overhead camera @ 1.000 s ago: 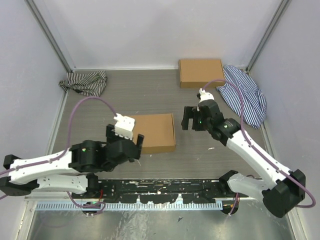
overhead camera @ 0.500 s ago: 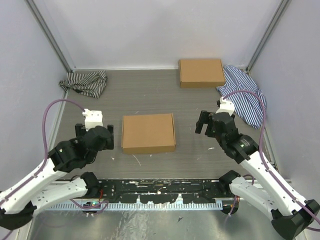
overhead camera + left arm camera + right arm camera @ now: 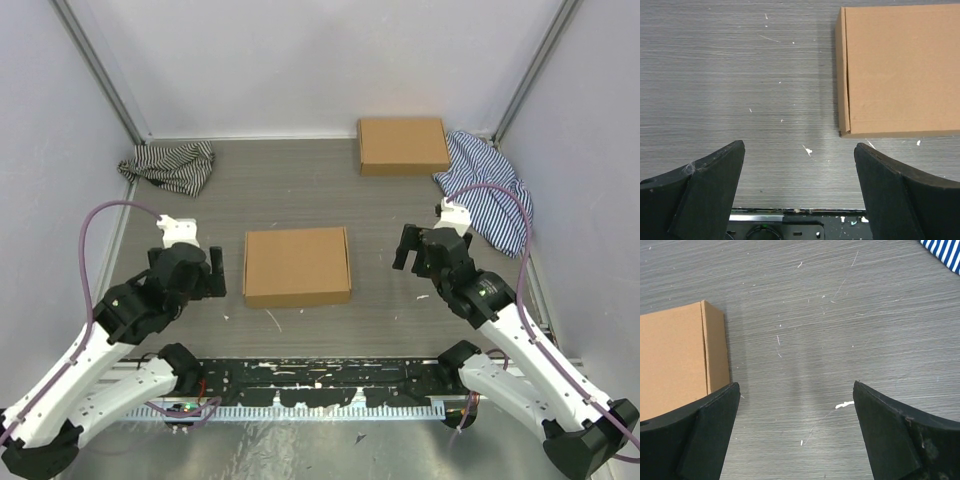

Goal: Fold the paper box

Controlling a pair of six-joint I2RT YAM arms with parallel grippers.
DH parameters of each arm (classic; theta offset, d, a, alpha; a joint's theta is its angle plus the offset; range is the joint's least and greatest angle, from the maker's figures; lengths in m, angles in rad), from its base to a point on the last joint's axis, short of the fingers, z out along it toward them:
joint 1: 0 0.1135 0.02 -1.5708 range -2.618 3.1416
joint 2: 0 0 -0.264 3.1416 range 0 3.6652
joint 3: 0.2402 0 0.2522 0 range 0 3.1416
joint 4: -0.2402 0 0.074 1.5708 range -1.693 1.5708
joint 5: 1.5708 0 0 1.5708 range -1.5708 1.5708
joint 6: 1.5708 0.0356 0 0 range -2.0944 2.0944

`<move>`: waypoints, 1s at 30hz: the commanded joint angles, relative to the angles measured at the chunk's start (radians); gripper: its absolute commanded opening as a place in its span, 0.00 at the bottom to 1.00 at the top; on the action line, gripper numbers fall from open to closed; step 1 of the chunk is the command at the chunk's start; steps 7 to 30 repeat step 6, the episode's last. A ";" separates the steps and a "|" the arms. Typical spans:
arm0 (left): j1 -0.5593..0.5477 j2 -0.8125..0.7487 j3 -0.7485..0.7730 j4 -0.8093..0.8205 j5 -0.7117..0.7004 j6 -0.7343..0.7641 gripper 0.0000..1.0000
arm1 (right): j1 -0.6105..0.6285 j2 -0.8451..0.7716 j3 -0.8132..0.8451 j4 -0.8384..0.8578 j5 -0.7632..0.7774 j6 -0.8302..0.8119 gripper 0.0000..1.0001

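Cardboard, plain brown and folded into a flat, closed rectangular paper box [image 3: 297,267], lies lid-up on the grey wood-grain table [image 3: 300,190], between the 2 arms and touched by neither. The left wrist view shows the box's left side wall and near-left corner with the edges meeting squarely. The right wrist view shows a narrow creased strip running along the box's right edge.

Just left of the box hangs the left gripper [image 3: 188,268], its 2 black fingers spread wide with only bare table between them. The box sits off to the right of its right finger, apart from it. To the right of the box, a little farther off, hangs the right gripper [image 3: 420,252], its fingers likewise spread wide and holding nothing. The box's right edge shows just beside its left finger in the wrist view.

White specks dot the table around the box. Well beyond the box, toward the far right, lies a second closed brown cardboard box [image 3: 403,146], and a blue-and-white striped cloth [image 3: 488,190] is bunched against that box's right side. Far left of the box, by the back corner, sits a crumpled dark-and-white striped cloth [image 3: 170,163]. On the near side of the box runs a black, paint-flecked rail [image 3: 320,380].
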 commanded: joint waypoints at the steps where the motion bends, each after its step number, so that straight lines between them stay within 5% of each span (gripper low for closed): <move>1: 0.004 -0.002 -0.031 0.039 0.070 0.001 0.98 | 0.003 -0.008 -0.005 0.037 0.033 0.004 1.00; 30: 0.005 -0.045 -0.033 0.022 0.022 -0.022 0.98 | 0.004 0.001 -0.017 0.045 0.051 0.021 1.00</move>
